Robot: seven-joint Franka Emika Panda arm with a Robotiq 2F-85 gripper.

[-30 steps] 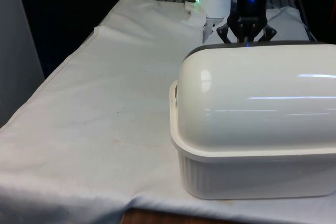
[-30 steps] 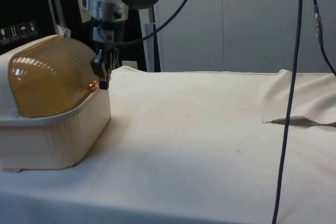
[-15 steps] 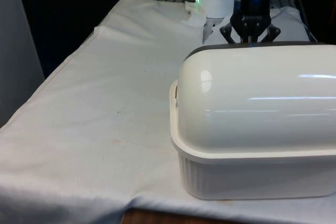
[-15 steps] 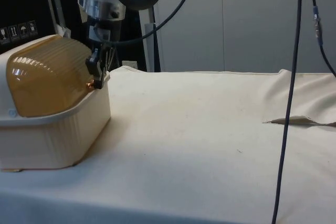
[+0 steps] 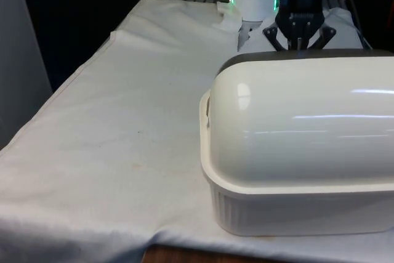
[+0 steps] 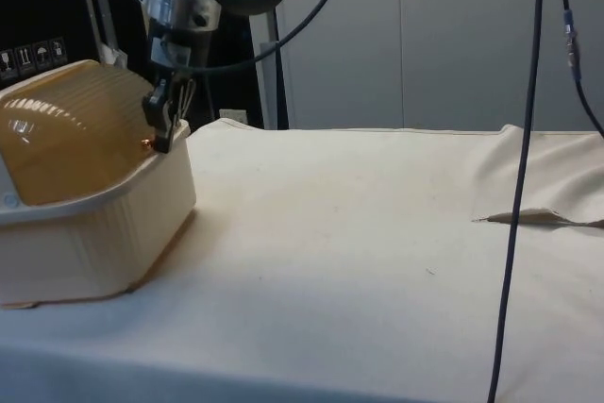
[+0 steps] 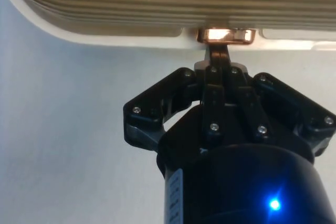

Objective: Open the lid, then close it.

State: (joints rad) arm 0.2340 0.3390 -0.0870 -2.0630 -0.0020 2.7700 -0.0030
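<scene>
Amber ribbed lid (image 6: 71,134), copper handle (image 7: 226,35) under the tool (image 7: 218,59).

Front view: placed low and close behind the bread box (image 5: 295,152), facing along the white cloth (image 5: 123,121). Side view: looking across the table, farther off. Wrist view: very near the copper handle (image 7: 226,35). Shared by all: box and gripper (image 6: 162,129).

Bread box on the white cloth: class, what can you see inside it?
Nothing inside shows. The ribbed amber roll-top lid covers the cream plastic bread box, and the black end effector is at its copper handle, so any contents are hidden.
</scene>
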